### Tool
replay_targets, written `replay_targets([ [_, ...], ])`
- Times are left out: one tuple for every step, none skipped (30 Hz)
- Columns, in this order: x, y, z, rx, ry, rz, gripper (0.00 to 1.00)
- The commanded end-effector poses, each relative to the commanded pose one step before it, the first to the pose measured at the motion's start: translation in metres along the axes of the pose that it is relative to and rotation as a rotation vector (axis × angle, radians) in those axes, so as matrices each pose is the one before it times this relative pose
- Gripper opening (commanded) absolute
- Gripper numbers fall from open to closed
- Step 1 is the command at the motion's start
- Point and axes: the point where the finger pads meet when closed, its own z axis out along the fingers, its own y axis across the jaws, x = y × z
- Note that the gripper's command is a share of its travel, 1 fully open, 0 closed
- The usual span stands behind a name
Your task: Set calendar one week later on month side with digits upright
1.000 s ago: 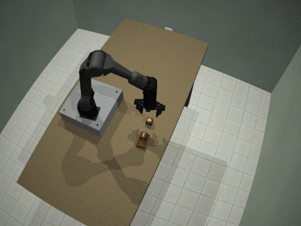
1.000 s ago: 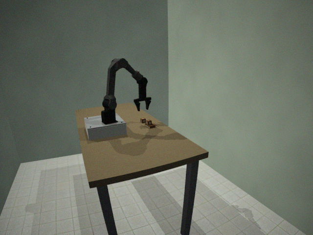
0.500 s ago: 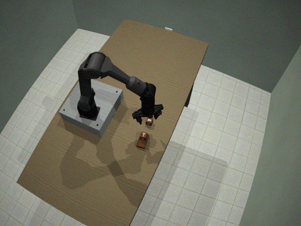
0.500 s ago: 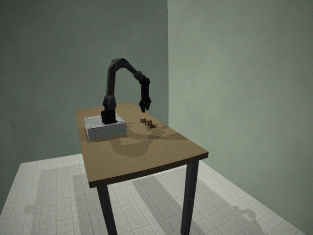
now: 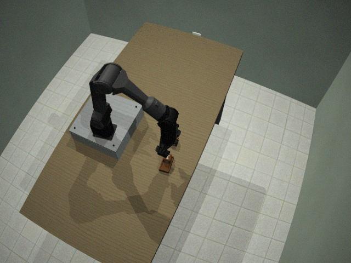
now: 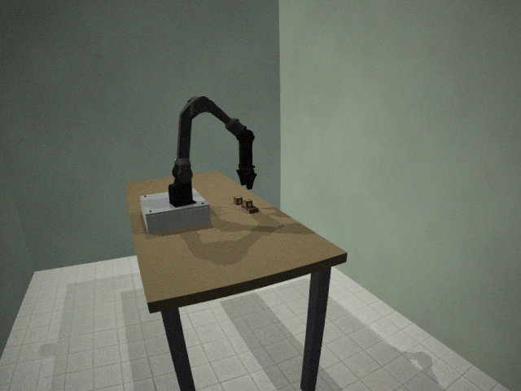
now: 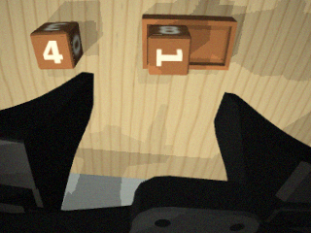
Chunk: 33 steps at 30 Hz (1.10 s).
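Observation:
A small brown tray (image 7: 193, 42) lies flat on the table. One brown cube (image 7: 169, 49) stands in its left half, and the face towards me shows a 1 lying on its side. The tray's right half is empty. A second cube (image 7: 54, 46) stands on the table to the left of the tray, apart from it, showing an upright 4. My gripper (image 7: 157, 98) is open and empty, hovering above the table short of both cubes. From the exterior view the gripper (image 6: 247, 178) hangs well above the loose cube (image 6: 238, 199) and the tray (image 6: 250, 208). In the top view the arm hides the loose cube.
The arm's grey base block (image 5: 107, 127) stands to the left of the tray (image 5: 166, 164). The table's right edge (image 5: 198, 166) runs close beside the tray.

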Motion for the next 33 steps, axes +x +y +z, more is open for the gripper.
replay_targets([
  [-0.00045, -0.00288, -0.00103, -0.0052, -0.00428, -0.0512, 1.0],
  [0.00005, -0.00151, -0.00001, 0.00002, -0.00001, -0.026, 1.0],
  [0.00008, -0.00125, -0.00001, 0.00003, -0.00001, -0.0214, 1.0],
  [0.00008, -0.00105, -0.00001, 0.00029, 0.0, -0.0172, 1.0],
  [0.0, 0.0, 0.0, 0.0, 0.0, 0.0, 1.0],
  [0.0, 0.0, 0.0, 0.0, 0.0, 0.0, 1.0],
  [0.00002, -0.00072, 0.00001, 0.00025, 0.00002, -0.0133, 1.0],
  [0.00012, -0.00063, -0.00002, 0.00016, -0.00001, -0.0089, 1.0],
  [0.00005, -0.00028, 0.0, 0.00008, 0.00002, -0.0061, 1.0],
  [-0.00001, -0.00009, 0.00001, 0.0, 0.00002, -0.0034, 1.0],
  [-0.00001, -0.00001, 0.0, 0.0, -0.00002, -0.0014, 1.0],
  [0.0, 0.00001, 0.0, 0.0, 0.0, 0.0007, 1.0],
  [0.0, 0.0, 0.0, 0.00001, 0.00001, 0.0003, 0.62],
  [0.0, 0.0, 0.0, 0.00001, 0.0, 0.0, 0.62],
  [0.0, 0.0, 0.0, 0.0, 0.0, 0.0, 0.62],
  [0.0, 0.0, 0.0, 0.0, 0.0, 0.0, 0.62],
  [0.0, 0.0, 0.0, 0.0, 0.0, 0.0, 0.62],
  [0.0, 0.0, 0.0, 0.0, 0.0, 0.0, 0.62],
  [0.0, 0.0, 0.0, 0.0, 0.0, 0.0, 0.62],
  [0.0, 0.0, 0.0, 0.0, 0.0, 0.0, 0.62],
  [0.0, 0.0, 0.0, 0.0, 0.0, 0.0, 0.62],
  [0.0, 0.0, 0.0, 0.0, 0.0, 0.0, 0.62],
  [0.0, 0.0, 0.0, 0.0, 0.0, 0.0, 0.62],
  [0.0, 0.0, 0.0, 0.0, 0.0, 0.0, 0.62],
  [0.0, 0.0, 0.0, 0.0, 0.0, 0.0, 0.62],
  [0.0, 0.0, 0.0, 0.0, 0.0, 0.0, 0.62],
  [0.0, 0.0, 0.0, 0.0, 0.0, 0.0, 0.62],
  [0.0, 0.0, 0.0, 0.0, 0.0, 0.0, 0.62],
  [0.0, 0.0, 0.0, 0.0, 0.0, 0.0, 0.62],
  [0.0, 0.0, 0.0, 0.0, 0.0, 0.0, 0.62],
  [0.0, 0.0, 0.0, 0.0, 0.0, 0.0, 0.62],
  [0.0, 0.0, 0.0, 0.0, 0.0, 0.0, 0.62],
  [0.0, 0.0, 0.0, 0.0, 0.0, 0.0, 0.62],
])
